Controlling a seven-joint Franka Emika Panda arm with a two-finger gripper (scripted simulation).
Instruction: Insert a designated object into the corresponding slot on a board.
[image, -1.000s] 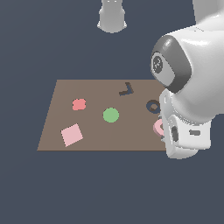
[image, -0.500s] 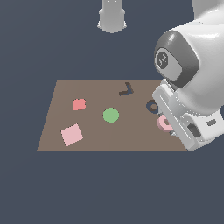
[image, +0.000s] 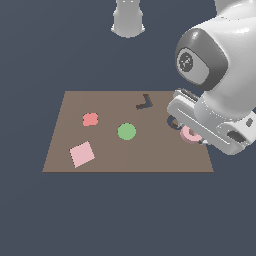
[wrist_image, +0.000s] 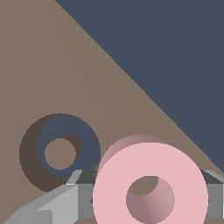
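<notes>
The light-pink ring (wrist_image: 109, 192) fills the near part of the wrist view, with a grey finger (wrist_image: 65, 201) against one side and the other finger (wrist_image: 214, 192) against the opposite side. My gripper (wrist_image: 148, 197) is shut on the ring. The dark ring-shaped slot (wrist_image: 89, 144) with its brown centre lies just beside the ring on the brown board (wrist_image: 52, 65). In the exterior view the ring (image: 189, 134) peeks out under my hand near the board's (image: 150, 160) right edge. The slot (image: 172, 121) is partly hidden by the hand, and a fingertip shows beside the ring.
On the board lie a green disc (image: 126, 131), a pale pink flat square (image: 81, 154), a small red shape (image: 90, 119) and a dark V-shaped recess (image: 144, 102). The board's edge runs close behind the ring in the wrist view. The arm's base (image: 128, 17) stands beyond the board.
My hand has turned and shifted a little towards the exterior view's top. The pink ring has moved slightly up in that view with it.
</notes>
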